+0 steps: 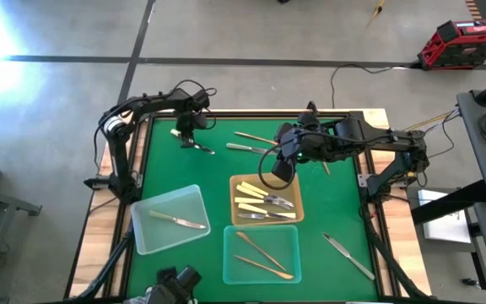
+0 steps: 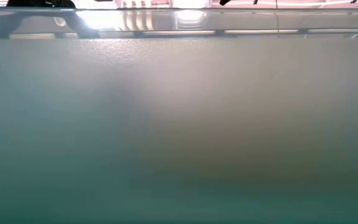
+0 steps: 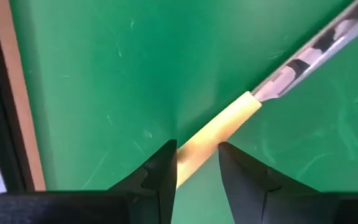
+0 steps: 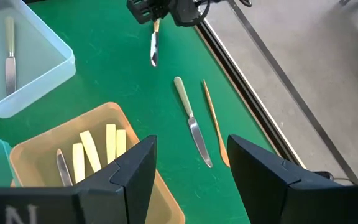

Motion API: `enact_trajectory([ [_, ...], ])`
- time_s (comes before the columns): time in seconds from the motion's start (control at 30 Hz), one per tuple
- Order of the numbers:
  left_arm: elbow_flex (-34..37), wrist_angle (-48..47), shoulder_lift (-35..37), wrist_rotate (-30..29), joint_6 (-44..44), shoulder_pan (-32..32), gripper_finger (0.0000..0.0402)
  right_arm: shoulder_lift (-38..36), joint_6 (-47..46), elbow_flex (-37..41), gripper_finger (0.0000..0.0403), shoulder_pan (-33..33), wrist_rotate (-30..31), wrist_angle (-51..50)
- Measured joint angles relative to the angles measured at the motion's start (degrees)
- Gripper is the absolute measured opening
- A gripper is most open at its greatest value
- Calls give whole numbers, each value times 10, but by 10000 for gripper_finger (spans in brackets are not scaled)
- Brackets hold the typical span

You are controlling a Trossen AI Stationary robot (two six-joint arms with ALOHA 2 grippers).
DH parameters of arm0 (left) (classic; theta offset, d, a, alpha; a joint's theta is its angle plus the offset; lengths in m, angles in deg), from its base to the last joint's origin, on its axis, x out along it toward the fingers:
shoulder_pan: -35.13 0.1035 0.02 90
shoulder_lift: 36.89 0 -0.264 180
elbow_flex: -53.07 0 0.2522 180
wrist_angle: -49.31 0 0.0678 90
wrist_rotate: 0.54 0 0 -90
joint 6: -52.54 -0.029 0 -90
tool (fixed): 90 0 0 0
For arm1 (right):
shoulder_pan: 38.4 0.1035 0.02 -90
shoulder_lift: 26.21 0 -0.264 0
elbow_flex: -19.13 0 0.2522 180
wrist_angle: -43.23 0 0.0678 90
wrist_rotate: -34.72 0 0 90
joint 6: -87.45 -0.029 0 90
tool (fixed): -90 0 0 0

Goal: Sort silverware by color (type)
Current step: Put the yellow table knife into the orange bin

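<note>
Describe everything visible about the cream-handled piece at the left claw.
The cream-handled piece is a slim utensil with a smooth, matte pale-yellow handle joined to a shiny, mirror-like silver shaft; its working end runs out of the left wrist view. The left claw has its two dark fingers open around the handle's end. In the right wrist view it appears, silver end toward the bottom of the picture, with the green mat behind it, near the table's far left corner. Whether the tip touches the mat cannot be told.

Silverware [image 1: 264,201] — cream-handled pieces in the tan tray, gold and silver in the translucent ones, others loose.
</note>
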Motion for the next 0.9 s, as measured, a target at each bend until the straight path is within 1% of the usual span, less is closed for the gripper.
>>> enact_trajectory([
  [0.23, 1, 3, -11, 19, 24, -3, 101, 0, 0, 0, 189, 0, 0, 0],
  [0.43, 2, 4, -16, 19, 42, -9, 99, 0, 0, 0, 189, 0, -4, 0],
  [0.53, 2, 4, -16, 19, 48, -10, 84, 0, 0, 0, 189, 0, -4, 1],
  [0.7, 4, 7, -16, 27, 57, -10, 38, 0, 0, 0, 189, 0, -4, 1],
  [0.9, 4, 7, -16, 31, 76, -10, 38, 0, 0, 0, 189, 0, -4, 1],
])
